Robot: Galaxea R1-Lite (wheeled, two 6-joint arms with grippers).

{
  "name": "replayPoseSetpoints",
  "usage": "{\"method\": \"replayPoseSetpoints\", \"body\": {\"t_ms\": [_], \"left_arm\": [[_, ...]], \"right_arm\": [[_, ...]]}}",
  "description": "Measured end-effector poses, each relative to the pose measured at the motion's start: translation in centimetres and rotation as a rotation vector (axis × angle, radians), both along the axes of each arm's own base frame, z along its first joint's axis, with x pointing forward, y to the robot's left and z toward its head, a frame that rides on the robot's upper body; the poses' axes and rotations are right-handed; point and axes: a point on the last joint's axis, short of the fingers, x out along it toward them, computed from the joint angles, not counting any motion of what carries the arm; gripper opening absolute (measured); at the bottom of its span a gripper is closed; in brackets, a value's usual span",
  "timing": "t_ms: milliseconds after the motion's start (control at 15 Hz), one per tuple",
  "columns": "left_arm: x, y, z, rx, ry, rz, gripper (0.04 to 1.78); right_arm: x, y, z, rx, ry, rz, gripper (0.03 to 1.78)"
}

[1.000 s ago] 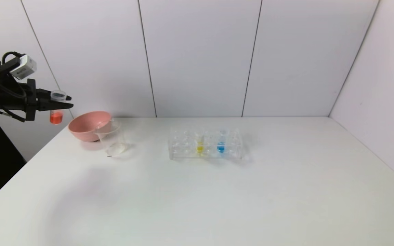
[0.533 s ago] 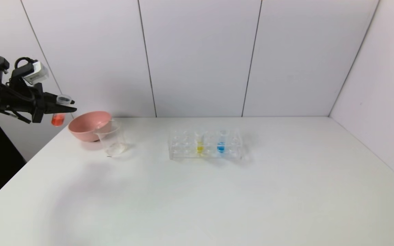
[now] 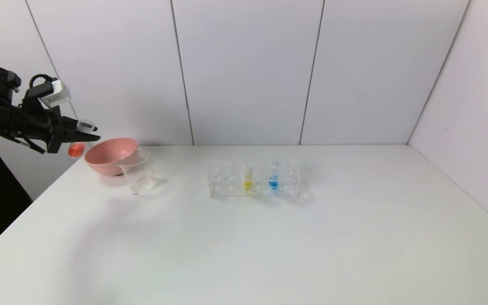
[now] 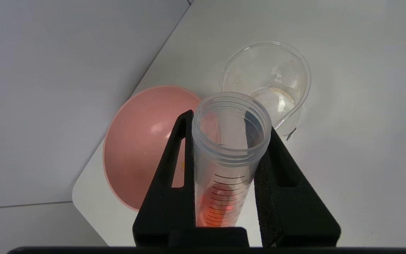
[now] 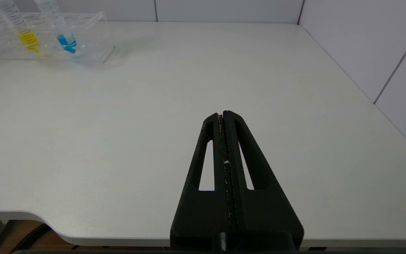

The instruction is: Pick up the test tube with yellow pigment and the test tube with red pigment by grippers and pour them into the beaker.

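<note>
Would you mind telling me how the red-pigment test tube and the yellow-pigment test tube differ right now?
The test tube with red pigment is clamped in the left gripper, in the air beside the pink bowl; the test tube with yellow pigment stands in the clear rack on the table. The red tube is tilted, while the yellow one is near upright. Both are slim, clear, uncapped tubes with liquid at the bottom.

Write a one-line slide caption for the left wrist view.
Left gripper clamps the red-pigment test tube above the pink bowl and clear beaker.

No legible txt; tube [image 4: 229, 155] has unnumbered grad. marks.
</note>
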Motion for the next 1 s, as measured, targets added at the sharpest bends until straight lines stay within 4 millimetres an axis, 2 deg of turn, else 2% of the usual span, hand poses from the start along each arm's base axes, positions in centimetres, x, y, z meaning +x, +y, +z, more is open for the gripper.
{"method": "replayPoseSetpoints", "body": {"t_ms": [267, 1000], "left_arm": [[0.32, 0.00, -0.11, 0.085, 0.017, 0.072, 0.48], [0.77, -0.63, -0.06, 0.148, 0.023, 0.115, 0.48]], "right_arm": [[0.00, 0.00, 0.00, 0.000, 0.000, 0.000, 0.11], [0.00, 0.00, -0.01, 0.000, 0.000, 0.000, 0.11]]}}
